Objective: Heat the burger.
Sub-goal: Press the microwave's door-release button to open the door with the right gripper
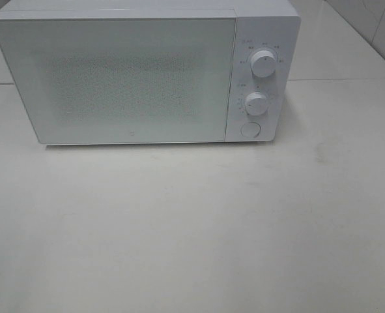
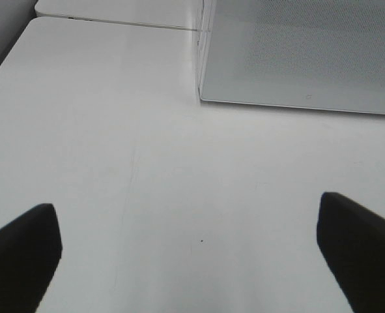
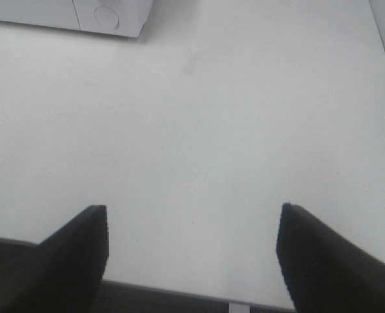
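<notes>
The burger is out of view in every frame. A white microwave [image 1: 133, 72] stands at the back of the white table [image 1: 192, 222] with its door shut. Neither arm shows in the high view. In the left wrist view my left gripper [image 2: 189, 244] is open, its dark fingertips [image 2: 23, 251] wide apart over bare table, and the microwave's door [image 2: 303, 52] lies ahead of it. My right gripper [image 3: 192, 251] is open above the table's front edge, nothing between its fingers, with the microwave's lower corner [image 3: 111, 16] far ahead.
The microwave's control panel carries two round knobs [image 1: 263, 65] [image 1: 256, 103] and a round button [image 1: 249, 129] on its right side. A second white table [image 2: 114, 10] adjoins behind the microwave. A tiled wall [image 1: 374, 26] rises at the back right.
</notes>
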Available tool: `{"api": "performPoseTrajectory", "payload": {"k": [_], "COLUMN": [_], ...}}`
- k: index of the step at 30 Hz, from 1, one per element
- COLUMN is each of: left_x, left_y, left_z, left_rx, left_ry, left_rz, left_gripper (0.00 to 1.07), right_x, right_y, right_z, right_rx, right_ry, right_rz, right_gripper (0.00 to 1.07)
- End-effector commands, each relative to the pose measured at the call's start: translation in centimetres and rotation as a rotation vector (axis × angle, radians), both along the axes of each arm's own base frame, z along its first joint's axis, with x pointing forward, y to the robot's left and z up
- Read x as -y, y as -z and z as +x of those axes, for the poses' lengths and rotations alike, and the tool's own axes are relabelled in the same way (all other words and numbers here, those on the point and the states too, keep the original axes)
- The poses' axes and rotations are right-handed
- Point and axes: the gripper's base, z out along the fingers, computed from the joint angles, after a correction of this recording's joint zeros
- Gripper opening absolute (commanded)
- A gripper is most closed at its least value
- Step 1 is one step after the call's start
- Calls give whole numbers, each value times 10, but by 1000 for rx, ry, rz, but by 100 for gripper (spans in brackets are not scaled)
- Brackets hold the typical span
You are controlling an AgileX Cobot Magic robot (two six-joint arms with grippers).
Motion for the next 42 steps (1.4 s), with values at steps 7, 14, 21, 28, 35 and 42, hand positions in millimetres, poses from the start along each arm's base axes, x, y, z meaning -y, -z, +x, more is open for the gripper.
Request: {"api": "performPoseTrajectory", "payload": {"k": [7,14,21,28,35,42], "left_x": [0,0,0,0,0,0], "left_y": [0,0,0,0,0,0], "left_z": [-3,-3,-3,-3,-3,-3], "left_rx": [28,28,28,28,28,28], "left_ry": [4,4,4,4,4,4], "left_rz": [-2,-2,-2,-2,-2,-2], "left_gripper": [102,102,102,102,102,102], "right_x": [-2,-2,-2,-2,-4,-14], "right_y": [3,3,3,3,-7,-22], "right_z": [7,7,7,7,15,52], "right_rx": [106,106,106,106,107,133], "right_ry": [-14,-15,-15,-15,-22,-43], "right_rz": [-7,-8,-8,-8,-7,-9], "right_gripper": [72,72,72,72,72,72]}}
